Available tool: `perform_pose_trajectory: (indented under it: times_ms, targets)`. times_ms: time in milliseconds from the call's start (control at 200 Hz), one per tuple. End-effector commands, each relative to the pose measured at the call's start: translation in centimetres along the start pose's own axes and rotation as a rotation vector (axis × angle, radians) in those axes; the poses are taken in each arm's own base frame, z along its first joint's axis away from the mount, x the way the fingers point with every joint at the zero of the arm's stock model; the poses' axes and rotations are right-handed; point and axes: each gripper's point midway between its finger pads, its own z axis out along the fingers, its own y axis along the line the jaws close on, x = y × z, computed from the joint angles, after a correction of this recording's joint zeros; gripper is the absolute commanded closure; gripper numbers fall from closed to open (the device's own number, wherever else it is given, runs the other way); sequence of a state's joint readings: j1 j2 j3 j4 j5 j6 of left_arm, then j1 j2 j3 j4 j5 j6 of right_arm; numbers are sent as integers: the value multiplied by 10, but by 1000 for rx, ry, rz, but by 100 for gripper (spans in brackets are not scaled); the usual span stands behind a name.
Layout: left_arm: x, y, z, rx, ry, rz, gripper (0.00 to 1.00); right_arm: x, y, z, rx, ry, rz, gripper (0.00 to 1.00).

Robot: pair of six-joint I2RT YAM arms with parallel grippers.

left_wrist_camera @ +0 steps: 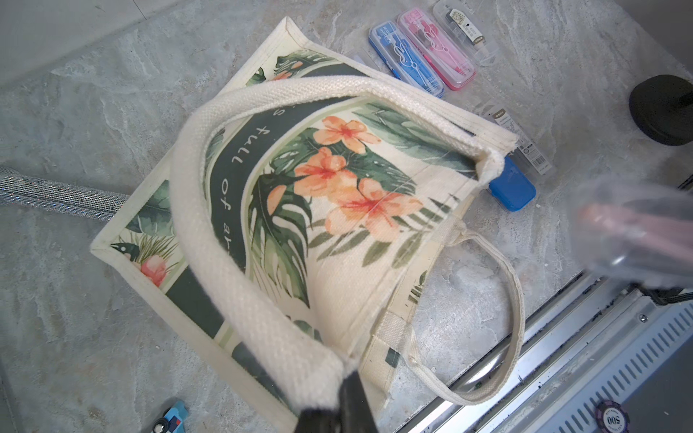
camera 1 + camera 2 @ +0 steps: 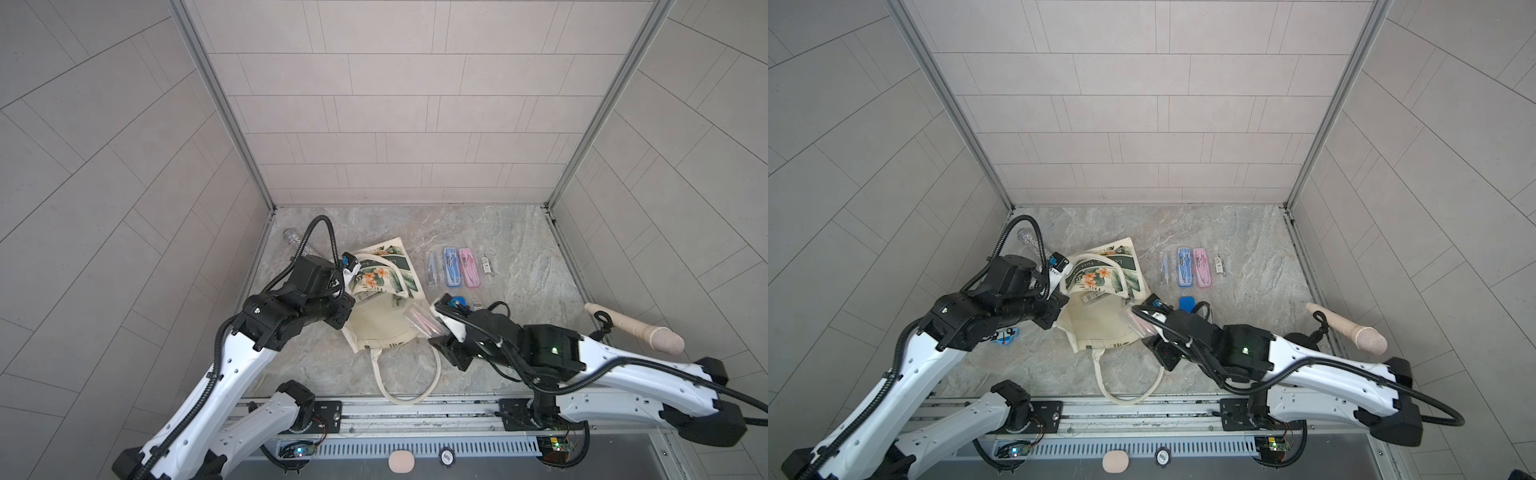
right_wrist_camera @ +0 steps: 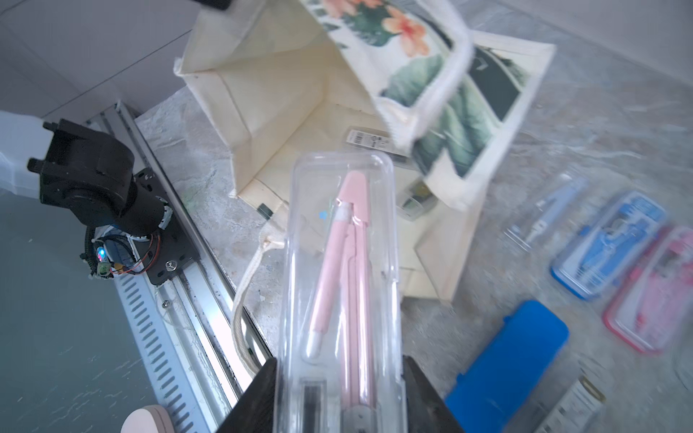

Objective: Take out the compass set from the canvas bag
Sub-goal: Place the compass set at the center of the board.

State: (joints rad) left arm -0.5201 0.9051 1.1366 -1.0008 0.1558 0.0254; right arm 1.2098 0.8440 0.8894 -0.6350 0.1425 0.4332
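The right gripper (image 3: 339,393) stands about half open, and its two black jaws clamp the long sides of a clear plastic case with a pink compass (image 3: 341,258) inside. The case hangs in the air, with its free end toward the open mouth of the cream canvas bag with green-leaf and orange-flower print (image 2: 376,328). In the left wrist view the case is apart from the cloth.

The left gripper (image 1: 337,406) is fully closed on one woven cream handle (image 1: 258,300) and holds it up, so the mouth gapes toward the right arm. The second handle (image 1: 476,395) lies flat, and its loop reaches the front edge of the grey marble counter (image 2: 519,232). The bag lies left of centre.

Inside the mouth one flat labelled pack (image 3: 369,140) and one small clear pack show. Right of the bag, four cases lie in one row, side by side:
- one clear case with a blue compass (image 2: 432,272)
- one blue case (image 2: 450,266)
- one pink case (image 2: 469,268)
- one small clear case (image 2: 486,264)

Nearer the right gripper lie one solid blue box (image 2: 1187,303) and one clear barcoded pack (image 1: 525,146).

Behind the row, bare counter runs to the back wall and the right wall. One beige microphone (image 2: 631,330) lies at the right edge. One silver glitter-covered rod (image 2: 297,241) lies at the far left corner. One small blue toy car (image 2: 1007,334) sits under the left arm.
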Motion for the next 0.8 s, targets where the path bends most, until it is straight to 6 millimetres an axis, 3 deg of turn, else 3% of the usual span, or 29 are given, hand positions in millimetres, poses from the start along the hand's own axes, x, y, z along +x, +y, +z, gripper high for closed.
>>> perform_pose_trajectory:
  times_ms: [0, 85, 165, 310, 455, 525, 676, 796]
  targets:
    - [-7, 0, -7, -5, -34, 3, 100, 36, -54, -28, 193, -9, 114, 55]
    - [-8, -1, -8, 3, -41, -2, 100, 40, -79, -46, 248, -108, 241, 60]
    - [-9, -2, -10, 5, -49, -5, 100, 48, -94, -46, 293, -107, 330, 61]
    - [-8, -2, -14, 2, -51, 1, 100, 69, -107, -12, 291, 36, 507, 60]
    - [-7, -3, -15, 6, -55, 1, 100, 80, -152, -2, 411, 12, 676, 60]
    - [-7, -3, -15, 10, -58, -3, 100, 104, -174, 8, 464, 45, 768, 60]
    - [-8, -4, -15, 14, -70, -10, 100, 132, -204, 29, 445, 79, 937, 60]
    - [-8, -4, -16, 16, -75, -10, 100, 144, -218, 41, 434, 147, 969, 59]
